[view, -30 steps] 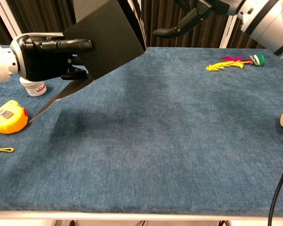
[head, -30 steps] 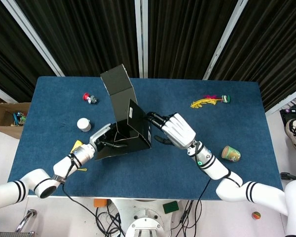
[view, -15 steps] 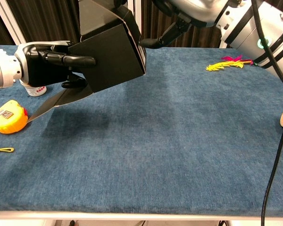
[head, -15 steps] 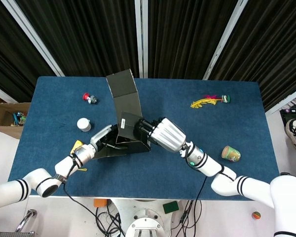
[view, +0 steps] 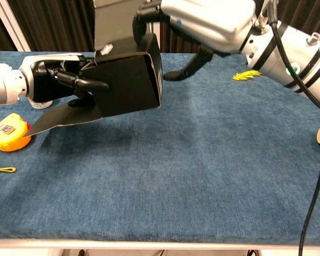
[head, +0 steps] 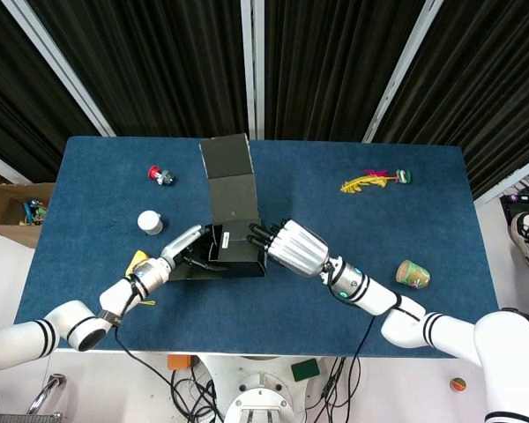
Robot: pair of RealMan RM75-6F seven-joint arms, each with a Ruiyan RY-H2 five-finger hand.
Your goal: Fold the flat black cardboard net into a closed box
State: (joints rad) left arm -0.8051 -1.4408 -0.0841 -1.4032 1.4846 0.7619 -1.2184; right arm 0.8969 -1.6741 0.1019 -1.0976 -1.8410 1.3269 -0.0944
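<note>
The right hand [view: 202, 24], fingers pressed on the half-formed black box [view: 129, 80], has pushed it lower toward the worktop [view: 202, 160] while the left hand [view: 56, 82] grips its side, squaring the walls.

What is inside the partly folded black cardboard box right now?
In the head view, the left robot hand reaches its fingers into the open side of the black cardboard box. The dark interior hides anything deeper. The right robot hand presses on the outside.

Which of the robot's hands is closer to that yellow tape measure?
Left. The left hand holds the black box just beside the tape measure; the right hand is on the box's far side.
</note>
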